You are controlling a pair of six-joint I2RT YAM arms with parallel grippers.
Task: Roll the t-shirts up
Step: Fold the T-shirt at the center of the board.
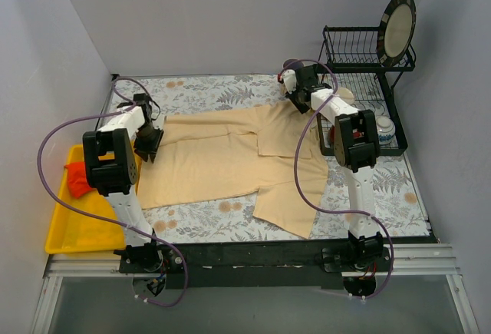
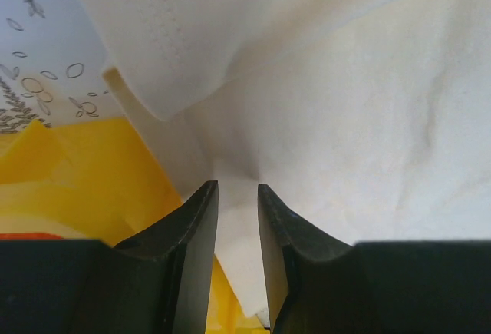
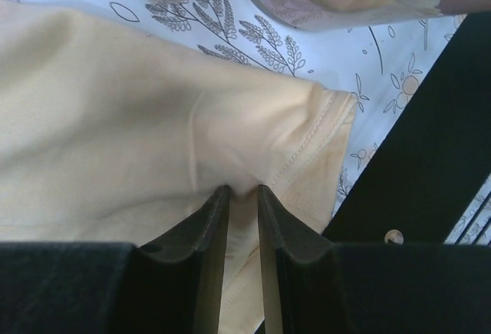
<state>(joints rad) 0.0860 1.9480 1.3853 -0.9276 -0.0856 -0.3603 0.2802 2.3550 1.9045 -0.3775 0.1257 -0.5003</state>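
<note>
Firmly, right hand pinches the t-shirt

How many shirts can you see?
1: the beige t-shirt spread across the middle, held by right gripper. The red cloth in the yellow tray might be another; unclear.

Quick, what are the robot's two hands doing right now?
The left gripper: part open, moving above the t-shirt.
The right gripper: closed, pinching the t-shirt's hemmed edge.

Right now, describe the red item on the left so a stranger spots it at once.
Find the yellow tray at the scene's left side. At its far end lies a crumpled red cloth, the only red thing in the tray.
</note>
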